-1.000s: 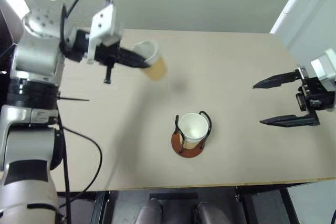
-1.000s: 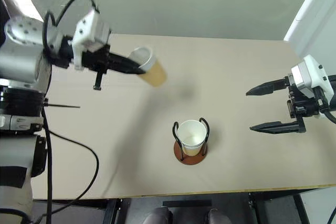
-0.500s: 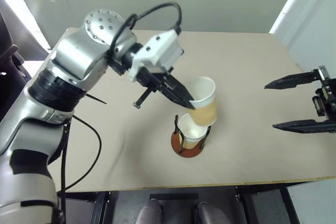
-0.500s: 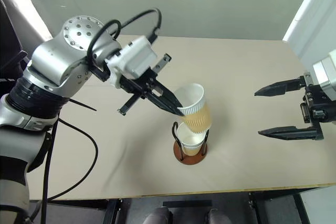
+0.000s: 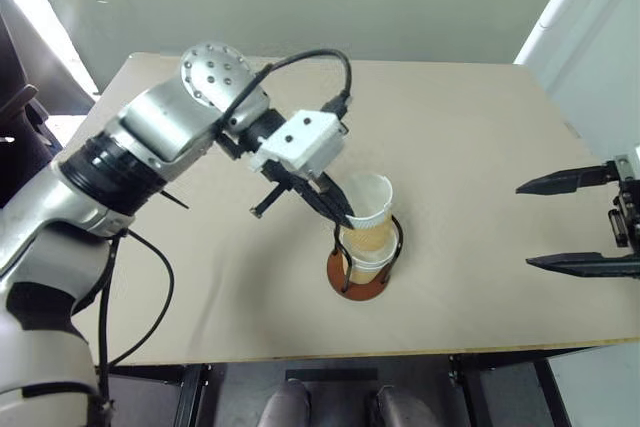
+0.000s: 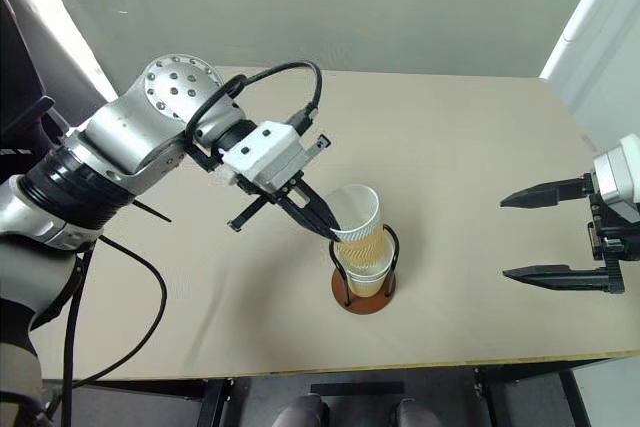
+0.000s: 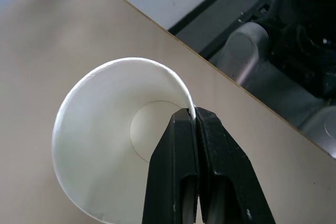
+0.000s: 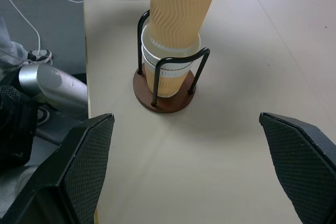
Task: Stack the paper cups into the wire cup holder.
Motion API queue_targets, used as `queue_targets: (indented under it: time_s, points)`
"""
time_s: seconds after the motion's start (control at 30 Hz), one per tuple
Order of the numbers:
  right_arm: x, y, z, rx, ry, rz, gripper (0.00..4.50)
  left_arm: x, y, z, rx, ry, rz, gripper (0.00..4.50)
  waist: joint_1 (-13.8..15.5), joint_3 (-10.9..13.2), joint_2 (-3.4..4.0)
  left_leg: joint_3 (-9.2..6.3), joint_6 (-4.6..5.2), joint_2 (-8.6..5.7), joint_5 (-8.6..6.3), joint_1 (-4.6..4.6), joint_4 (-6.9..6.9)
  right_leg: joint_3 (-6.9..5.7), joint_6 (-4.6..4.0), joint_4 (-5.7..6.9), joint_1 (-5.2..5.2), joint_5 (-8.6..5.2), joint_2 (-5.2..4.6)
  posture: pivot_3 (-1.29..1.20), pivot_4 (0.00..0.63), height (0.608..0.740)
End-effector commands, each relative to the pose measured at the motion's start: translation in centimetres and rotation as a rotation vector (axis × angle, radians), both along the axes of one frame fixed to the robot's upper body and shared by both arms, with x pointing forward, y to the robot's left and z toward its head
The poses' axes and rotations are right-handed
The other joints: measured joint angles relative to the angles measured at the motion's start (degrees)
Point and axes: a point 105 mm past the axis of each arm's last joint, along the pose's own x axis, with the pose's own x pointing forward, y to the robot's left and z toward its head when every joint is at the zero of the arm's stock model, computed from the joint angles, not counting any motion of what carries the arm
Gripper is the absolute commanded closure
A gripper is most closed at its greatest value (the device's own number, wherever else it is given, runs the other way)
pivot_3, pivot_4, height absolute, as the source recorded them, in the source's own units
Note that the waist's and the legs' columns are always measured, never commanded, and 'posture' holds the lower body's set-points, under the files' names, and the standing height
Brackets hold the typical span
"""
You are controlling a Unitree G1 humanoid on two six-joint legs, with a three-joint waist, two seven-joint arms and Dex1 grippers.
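Note:
A yellow-orange paper cup (image 5: 367,215) with a white rim hangs slightly tilted, its bottom lowered into another paper cup (image 8: 169,72) that stands in the wire cup holder (image 6: 362,296). My left gripper (image 5: 345,219) is shut on the near-left rim of the upper cup, one finger inside and one outside, as the left wrist view shows at the fingertips (image 7: 185,124). The holder has a reddish-brown disc base and black wire loops and stands near the table's front middle. My right gripper (image 6: 505,237) hangs open and empty off to the right, pointing at the holder.
The beige table (image 5: 480,127) is bare around the holder. Its front edge runs close below the holder, and its right edge passes near my right gripper. A pale wall stands behind the table.
My left arm carried the cup from the far left over to the holder and lowered it into the cup standing there. The right gripper drew back slightly to the right, still open.

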Motion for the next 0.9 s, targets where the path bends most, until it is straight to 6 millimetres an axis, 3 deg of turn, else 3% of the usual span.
queue_targets:
  time_s: [0.03,0.17,0.27,0.63,0.73,0.8,0.9]
  points:
    - [-0.4,0.0,1.3,-0.016,-0.070,-0.010,0.00,0.2,-0.2,0.5,0.027,-0.092,-0.050,4.45,0.05,0.00,0.00,0.00,0.00,0.00,0.00,0.00,0.00,0.00,0.00,0.00,0.00,0.00,0.00,0.00,0.150,0.740]
    - [-0.3,0.0,1.3,-0.012,-0.073,-0.013,0.00,0.3,-0.7,0.5,0.019,-0.076,-0.052,4.45,0.06,0.00,0.00,0.00,0.04,-0.01,-0.02,-0.02,0.08,0.00,0.04,-0.03,0.04,0.02,0.00,0.00,0.150,0.740]
    - [-0.3,0.1,1.3,-0.010,-0.075,-0.014,0.00,0.0,-1.0,0.6,0.015,-0.061,-0.056,3.88,0.04,0.00,0.00,0.02,0.04,-0.01,-0.02,-0.02,0.08,0.00,0.04,-0.03,0.04,0.02,0.01,0.00,0.150,0.740]
    - [0.3,0.2,1.2,-0.001,-0.079,-0.004,0.00,0.5,-1.6,1.6,-0.028,-0.050,-0.015,0.05,0.09,0.00,0.00,0.02,0.04,-0.02,-0.02,-0.02,0.11,0.00,0.07,-0.02,0.07,0.02,0.01,0.00,0.150,0.740]
    - [0.7,0.2,0.9,0.006,-0.072,0.003,0.00,1.2,-1.8,2.4,-0.080,-0.052,0.027,0.05,0.09,0.00,0.00,0.02,0.05,-0.03,-0.03,-0.03,0.17,0.00,0.11,-0.03,0.11,0.03,0.00,0.00,0.150,0.740]
    - [1.8,0.0,0.4,0.027,-0.054,-0.004,0.00,2.2,-1.6,4.9,-0.242,-0.014,0.152,0.05,0.07,0.00,0.00,0.03,0.05,-0.03,-0.03,-0.02,0.21,0.00,0.12,-0.02,0.13,0.03,0.01,0.00,0.150,0.740]
    - [3.0,-0.5,-0.3,0.049,-0.036,-0.019,0.00,3.5,0.4,6.5,-0.353,-0.001,0.304,0.05,-0.25,-0.01,0.02,0.07,0.05,-0.02,-0.03,0.01,0.25,0.02,0.13,0.01,0.12,0.04,0.01,0.00,0.150,0.740]
